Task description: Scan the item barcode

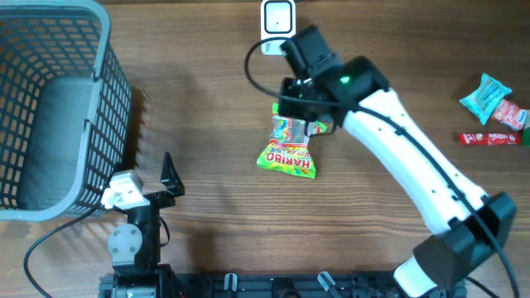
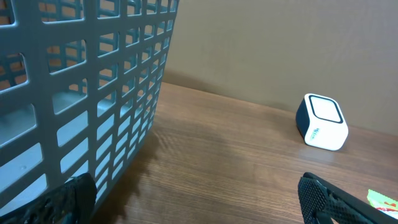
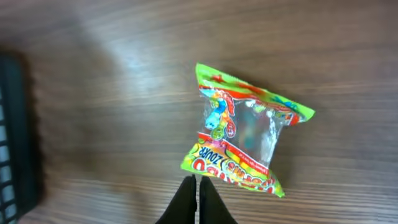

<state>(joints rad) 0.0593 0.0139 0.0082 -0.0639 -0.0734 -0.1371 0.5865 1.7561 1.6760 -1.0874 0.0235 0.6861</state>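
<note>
– Wooden desk [image 1: 207, 83] fills the overhead view. How far along is the scanning?
– Not far, I think. The candy bag [image 1: 287, 147] lies flat on the desk in the middle. The scanner [image 1: 277, 18] stands at the far edge, near the bag but apart from it. So the bag is not lifted, and I judge the scan is not yet done. Picking it up, carrying it and turning it to the scanner window are all left.
– And the arms?
– The right arm [image 1: 397, 157] reaches over from the right, with its wrist above the bag's far end. The left hand [image 1: 142, 189] rests beside the grey basket [image 1: 50, 99], well apart from the bag.
– What does the left wrist view give?
– Its fingers [image 2: 329, 199] stand wide apart with nothing between them. They point along the basket wall toward the scanner.
– And the right wrist view?
– The right hand [image 3: 198, 198] has its two fingers pressed together and holds nothing. The tips are well above the bag. They do not touch the wrapper. The bag lies a bit tilted, and no barcode shows on this face.
</note>
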